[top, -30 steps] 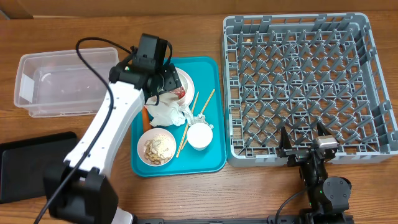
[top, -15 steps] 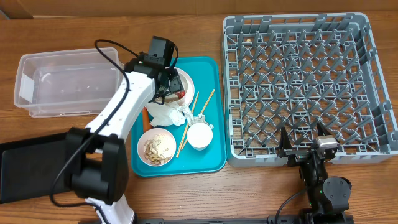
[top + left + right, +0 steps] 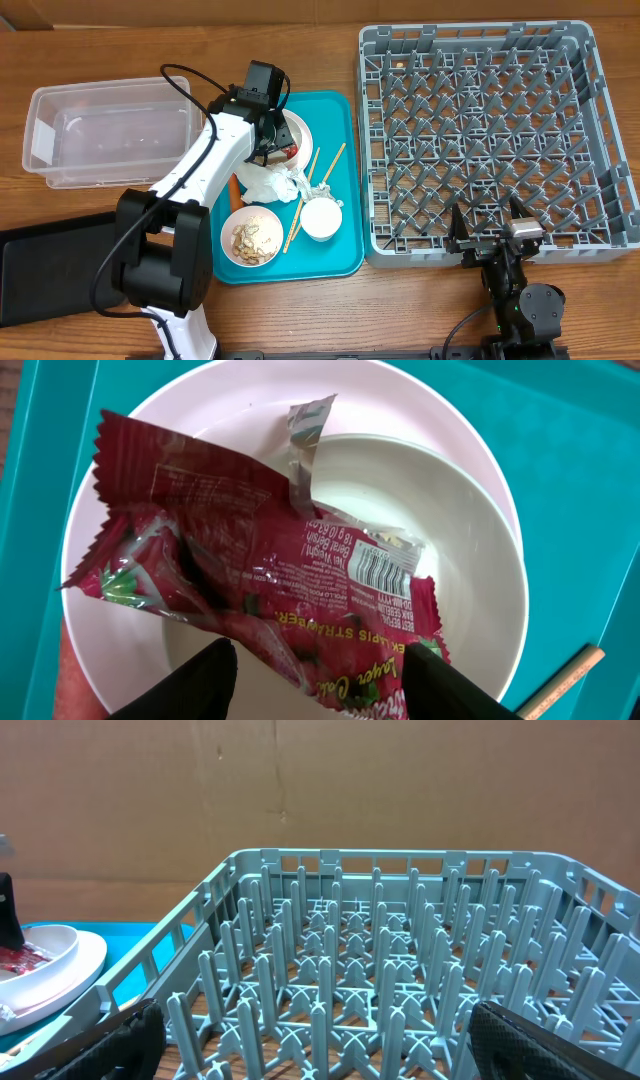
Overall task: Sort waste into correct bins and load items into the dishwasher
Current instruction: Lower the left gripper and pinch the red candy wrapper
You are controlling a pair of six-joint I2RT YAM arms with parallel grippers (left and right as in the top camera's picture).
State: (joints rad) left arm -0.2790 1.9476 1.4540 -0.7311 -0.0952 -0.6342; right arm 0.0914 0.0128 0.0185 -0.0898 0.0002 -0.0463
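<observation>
A red crinkled wrapper (image 3: 270,575) lies in a white bowl (image 3: 470,550) stacked on a white plate (image 3: 200,410) at the back of the teal tray (image 3: 340,255). My left gripper (image 3: 315,675) is open, its fingers straddling the wrapper's lower edge just above the bowl; it shows in the overhead view (image 3: 272,135). Crumpled white tissue (image 3: 270,182), an orange carrot (image 3: 234,186), a bowl of beige scraps (image 3: 252,236), a small white cup (image 3: 322,217) and chopsticks (image 3: 300,205) lie on the tray. My right gripper (image 3: 492,238) is open and empty at the grey dish rack's (image 3: 480,120) front edge.
A clear plastic tub (image 3: 110,132) stands left of the tray. A black tray (image 3: 45,268) lies at the front left corner. The rack fills the right wrist view (image 3: 400,980), with the plate and wrapper at its left edge (image 3: 40,960).
My left arm has swung its gripper a little right and down over the bowl with the wrapper. The right arm has not moved.
</observation>
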